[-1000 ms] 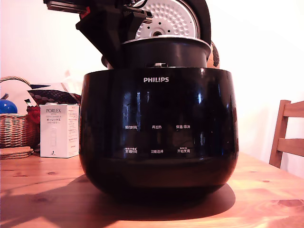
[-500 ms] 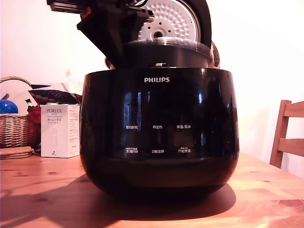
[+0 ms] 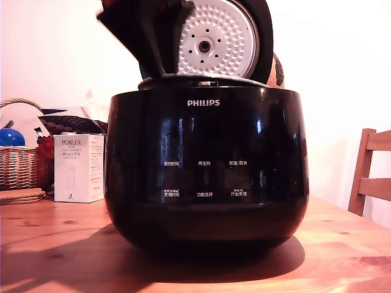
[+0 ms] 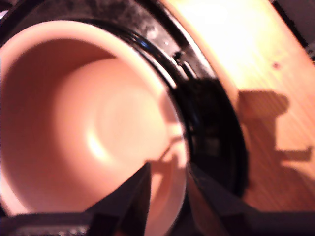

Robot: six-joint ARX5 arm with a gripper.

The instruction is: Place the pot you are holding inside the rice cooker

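Wrist view: hand [image 4: 167, 184] pinching the rim of the pot [image 4: 98, 128], sunk nearly flush inside the rice cooker [image 3: 206, 171]; risk judged: off-centre release leaves it tilted, unseated.

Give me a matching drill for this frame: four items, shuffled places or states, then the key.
Items:
1. pot
2. lid
3. PORLEX box
4. wooden chair

Places or states:
A. standing open, dimpled plate facing the exterior camera
B. at the exterior view's right edge
C. on the table, at the exterior view's left of the rice cooker
D. sunk into the cooker, its rim between the gripper fingers

Pairs: 1-D, 2-A, 3-C, 4-B
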